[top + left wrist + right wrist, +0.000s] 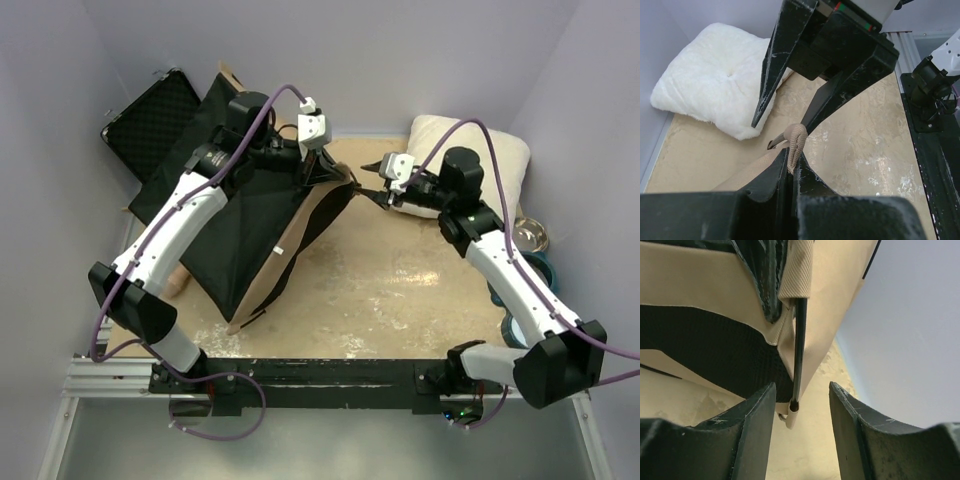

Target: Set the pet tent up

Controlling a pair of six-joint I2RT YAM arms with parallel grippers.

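A sandy, mottled table (400, 290) lies inside pale lilac walls, with the two arm bases bolted at its near edge. Just beyond the left base, the pet tent (255, 235) lies collapsed on the left half of the table. Its black underside faces up and a tan panel is folded along its right side. From there it rises to a corner lifted toward the middle back.

Both arms meet at that corner. The left gripper (791, 169) is pinched tight on a tan webbing loop (796, 142) at the corner, holding it off the table. Facing it, the right gripper (802, 386) stands partly spread. Its fingers sit on either side of a thin black pole (799, 347) that runs out of the tan fabric, and neither appears to touch it.

The step in hand looks like seating a pole end at the tent's corner. The next move probably calls for the right jaws to close on the pole near its tip and steer it home, while the left lets go of the loop.

Farther back, a white cushion (470, 150) sits behind the right gripper. A black case (150, 120) lies in the far left corner.
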